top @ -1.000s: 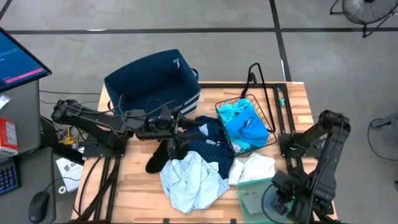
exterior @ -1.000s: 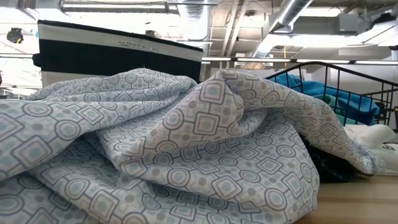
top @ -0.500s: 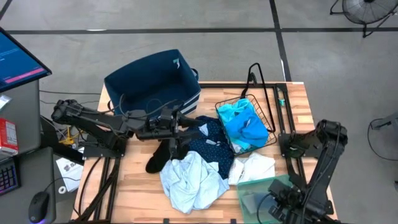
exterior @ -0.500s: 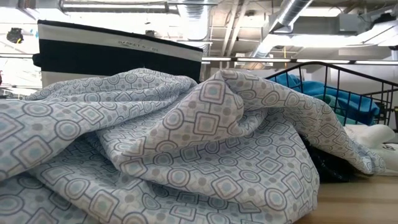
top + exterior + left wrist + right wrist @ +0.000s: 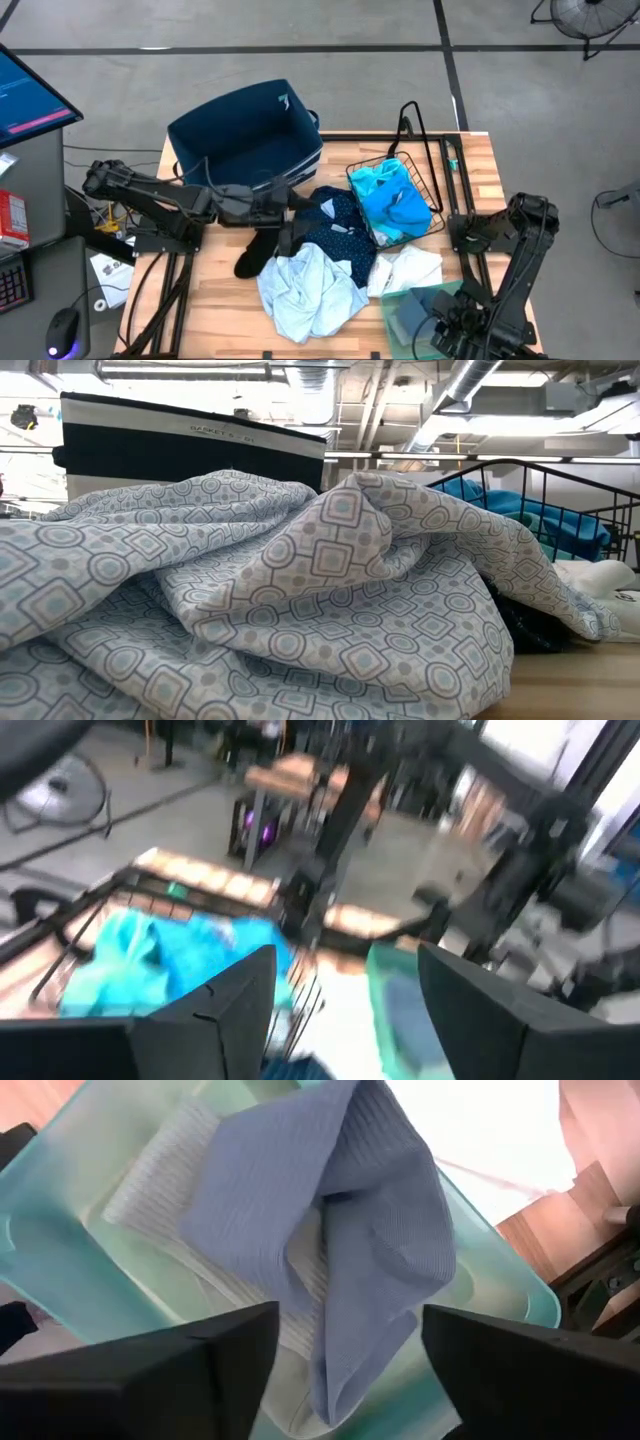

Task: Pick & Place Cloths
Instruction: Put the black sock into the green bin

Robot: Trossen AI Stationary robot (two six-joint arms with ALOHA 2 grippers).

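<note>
Low view: bin [image 5: 190, 450], lettering illegible.

The patterned pale blue cloth [image 5: 250, 600] fills the low view and hides most of the worktop behind it, the left wrist view is smeared by blur, and the right claw [image 5: 455, 335] is cut off by the high view's bottom edge.

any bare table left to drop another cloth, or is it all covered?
Bare wood on the table lies at its front-left corner, beside the pale blue cloth and black cloth, plus a strip right of the wire basket. The centre is crowded: dotted navy cloth, white cloth, and the green tray holds cloths.
</note>
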